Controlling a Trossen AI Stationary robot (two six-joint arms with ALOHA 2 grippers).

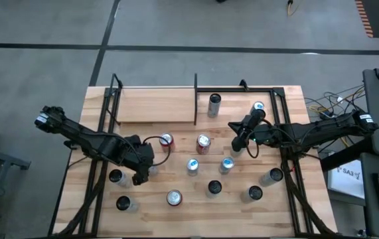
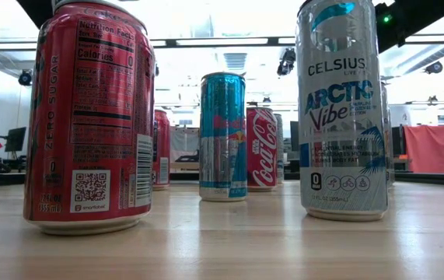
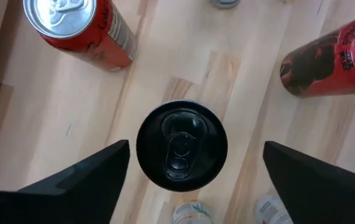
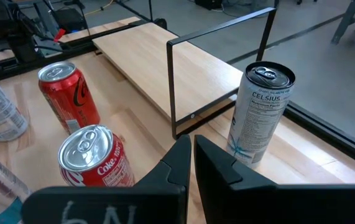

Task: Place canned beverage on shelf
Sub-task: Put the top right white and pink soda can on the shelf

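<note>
So our left pincer point(image 3: 193, 168) hangs spread right over an upright black can point(image 3: 181, 145) on the surface, axis vertical, ready to drop; the shelf point(image 1: 154, 104) lies well beyond, and the right pincer point(image 1: 236, 147) waits pressed together

A: Where are the arms?
B: The left gripper point(image 1: 141, 174) hangs over the table's point(image 1: 176, 216) near-left part, beside a black-topped can point(image 1: 115, 176). The right gripper point(image 1: 237, 146) sits right of centre, near a red can point(image 1: 203, 143).
A: And the shelf point(image 1: 156, 105)?
B: Far left, bare. A silver can point(image 1: 214, 104) stands just right of it.
</note>
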